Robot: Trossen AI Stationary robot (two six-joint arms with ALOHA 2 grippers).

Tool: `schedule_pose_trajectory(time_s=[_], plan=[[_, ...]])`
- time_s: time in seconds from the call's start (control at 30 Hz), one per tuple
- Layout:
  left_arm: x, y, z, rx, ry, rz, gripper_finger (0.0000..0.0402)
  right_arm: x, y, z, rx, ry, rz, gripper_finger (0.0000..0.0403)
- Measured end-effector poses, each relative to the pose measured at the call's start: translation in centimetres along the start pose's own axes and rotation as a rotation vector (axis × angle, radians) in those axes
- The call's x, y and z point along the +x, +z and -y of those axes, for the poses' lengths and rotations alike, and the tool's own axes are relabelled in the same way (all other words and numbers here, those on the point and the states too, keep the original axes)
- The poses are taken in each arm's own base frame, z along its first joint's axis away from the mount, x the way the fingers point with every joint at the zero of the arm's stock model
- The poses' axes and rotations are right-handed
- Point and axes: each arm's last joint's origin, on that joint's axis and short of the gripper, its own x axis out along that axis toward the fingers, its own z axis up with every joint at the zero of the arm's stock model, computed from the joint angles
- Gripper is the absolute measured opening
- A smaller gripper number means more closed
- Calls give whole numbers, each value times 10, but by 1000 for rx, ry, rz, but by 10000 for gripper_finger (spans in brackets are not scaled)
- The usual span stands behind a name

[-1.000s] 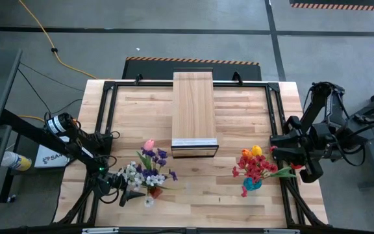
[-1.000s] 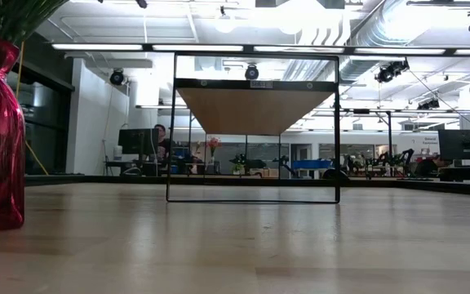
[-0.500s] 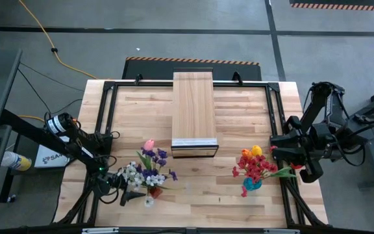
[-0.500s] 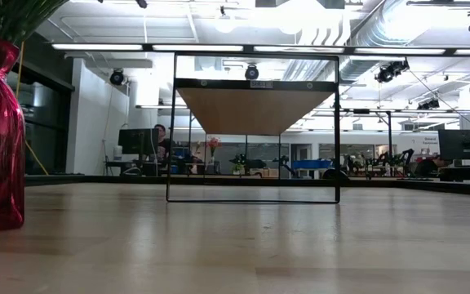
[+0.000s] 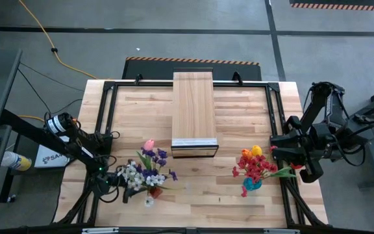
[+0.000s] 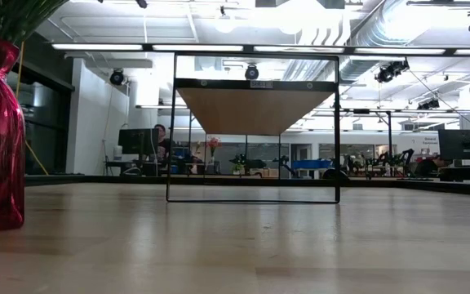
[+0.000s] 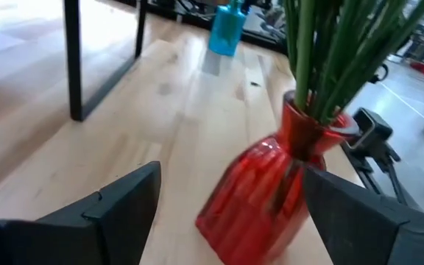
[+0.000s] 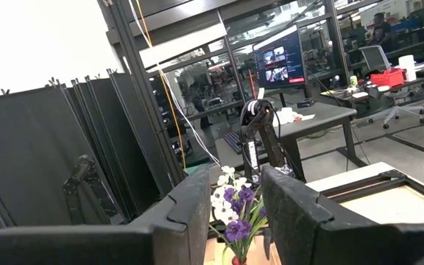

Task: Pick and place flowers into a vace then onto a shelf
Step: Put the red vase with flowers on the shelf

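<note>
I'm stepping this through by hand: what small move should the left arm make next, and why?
Probably ease the left claw forward around the red vase and close. Its fingers stand open on either side of the vase, which holds its flowers and is not yet on the shelf.

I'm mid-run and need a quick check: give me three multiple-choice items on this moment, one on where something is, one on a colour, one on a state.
1. Where does the red vase stand?
A. on the shelf
B. on the tabletop, between the left hand's open fingers
C. on the floor

2. What colour is the vase holding the red and orange flowers near the right hand?
A. blue
B. white
C. black

3. What is on top of the shelf?
A. both vases
B. one vase
C. nothing

Answers:
1 B: the left wrist view shows the left hand spread open around it on the table planks.
2 A: the high view shows a blue vase beneath those blooms.
3 C: the high view shows bare planks.
</note>
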Motion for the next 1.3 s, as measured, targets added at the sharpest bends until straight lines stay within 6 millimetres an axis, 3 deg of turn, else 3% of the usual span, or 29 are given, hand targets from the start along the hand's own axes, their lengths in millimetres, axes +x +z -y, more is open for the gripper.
schedule_pose_trajectory(time_s=[0.47,0.77,1.3], plan=[[6,6,11,63,-31,-2,358,0,0,0,-3,-2,-1,114],[26,12,0,84,-40,-64,358,0,0,1,-1,-15,-1,114],[32,22,7,116,-72,-11,358,0,0,1,-6,-15,-2,114]])
